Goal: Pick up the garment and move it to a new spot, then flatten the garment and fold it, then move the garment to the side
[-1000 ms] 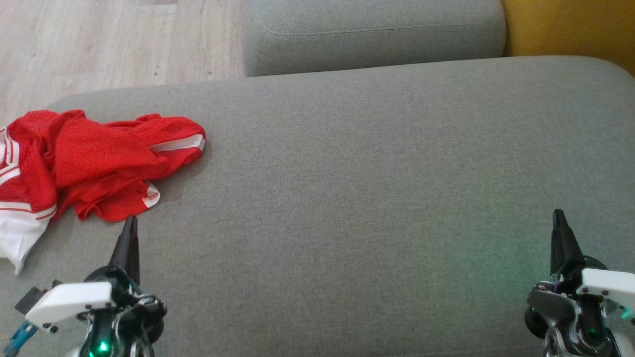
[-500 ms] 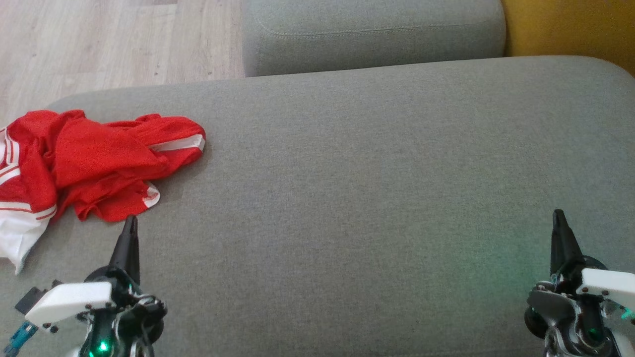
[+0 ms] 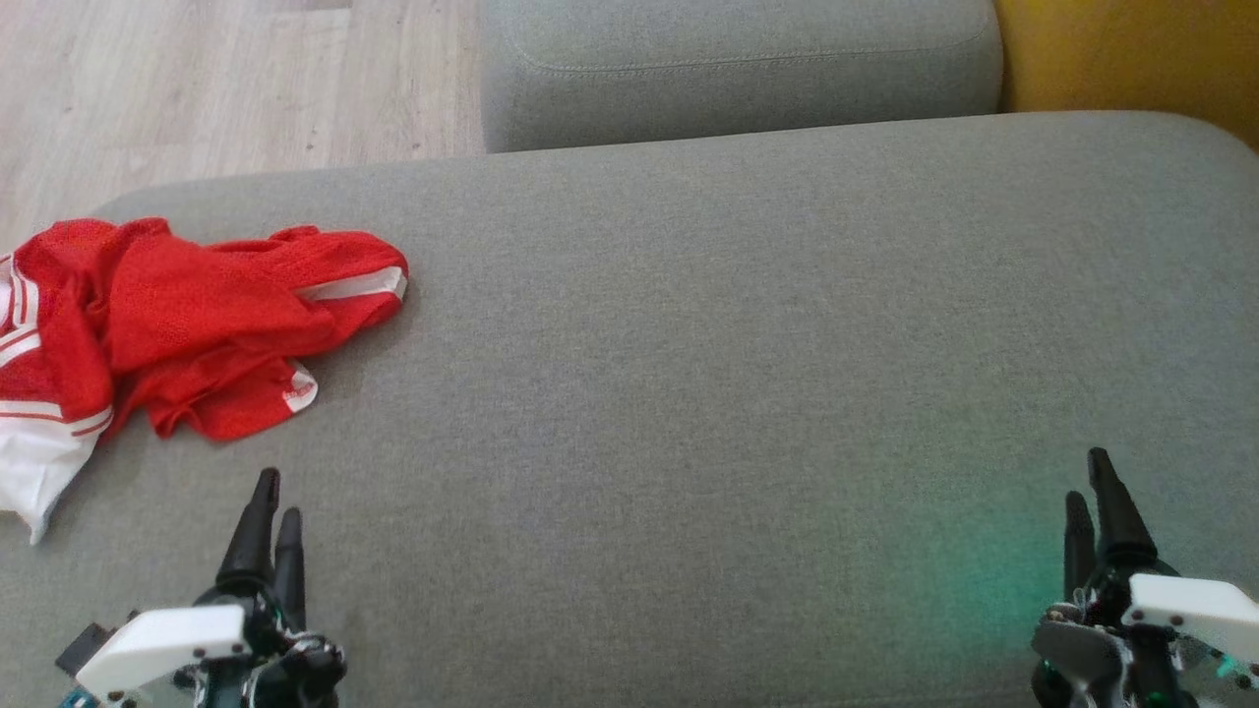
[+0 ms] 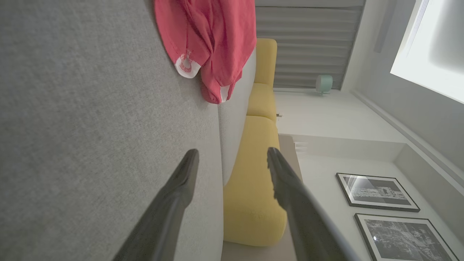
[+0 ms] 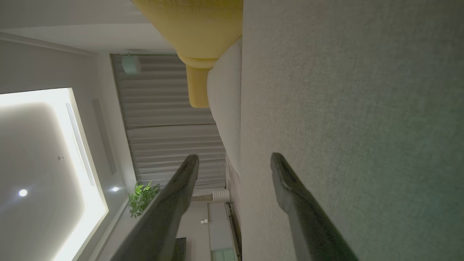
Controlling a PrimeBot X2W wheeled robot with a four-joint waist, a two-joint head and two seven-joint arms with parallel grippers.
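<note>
Head view: the left gripper (image 3: 278,495) hangs low over the grey sofa seat (image 3: 689,344), its two dark fingers spread apart and empty. The crumpled red garment (image 3: 197,315), trimmed in white, lies on the seat ahead of this gripper's fingertips and slightly to its left, near but not touching. The right gripper (image 3: 1086,476) is well apart from the garment, far to the left gripper's right, with its fingers likewise parted over bare fabric. A yellow cushion (image 3: 1121,49) lies beyond it.
</note>
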